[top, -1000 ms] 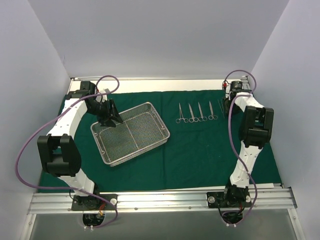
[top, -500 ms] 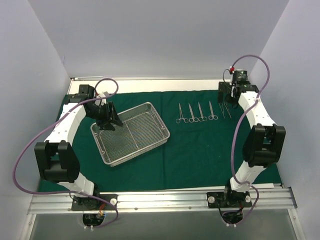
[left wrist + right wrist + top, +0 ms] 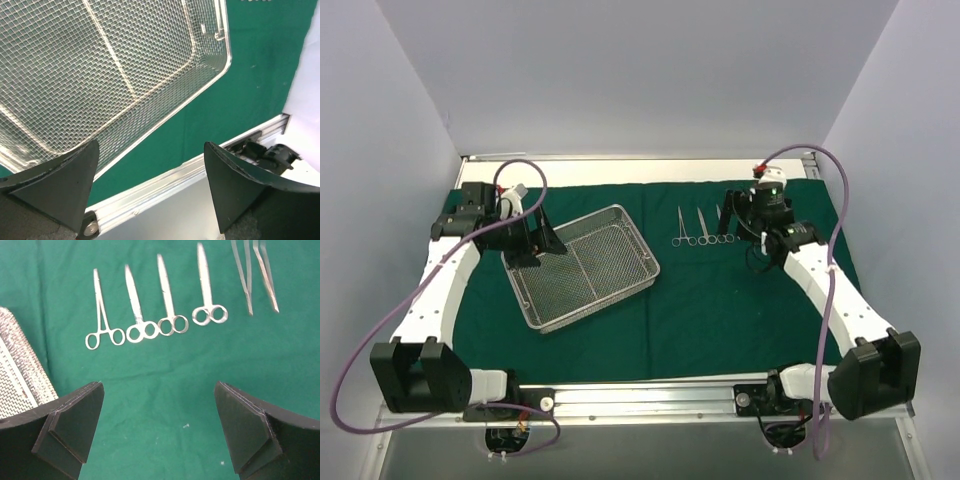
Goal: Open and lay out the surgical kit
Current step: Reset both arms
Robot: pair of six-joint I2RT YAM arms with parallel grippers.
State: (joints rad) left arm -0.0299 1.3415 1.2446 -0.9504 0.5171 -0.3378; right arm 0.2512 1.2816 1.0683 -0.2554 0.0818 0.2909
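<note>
At the left edge of the rectangular silver wire-mesh tray (image 3: 588,272), the left gripper (image 3: 151,143) hangs over the rim. Its jaws are spread wide and nothing is between them. The left wrist view looks down through the gap onto the tray's mesh floor and side wall.

The tray lies flat and skewed on the dark green cloth drape (image 3: 720,310), which is spread open under it and runs well out to its right.

To the right of the tray, apart from it, four slim steel scissor-handled instruments (image 3: 134,300) lie side by side on the cloth. Their ring handles are toward the arms and their tips point away.

Further right of the tray, just past that row, lie two thin steel tweezers (image 3: 248,307).

The right gripper (image 3: 159,385) hovers over the right end of the row. Its jaws are fully apart, it holds nothing, and it is clear of the instruments.
</note>
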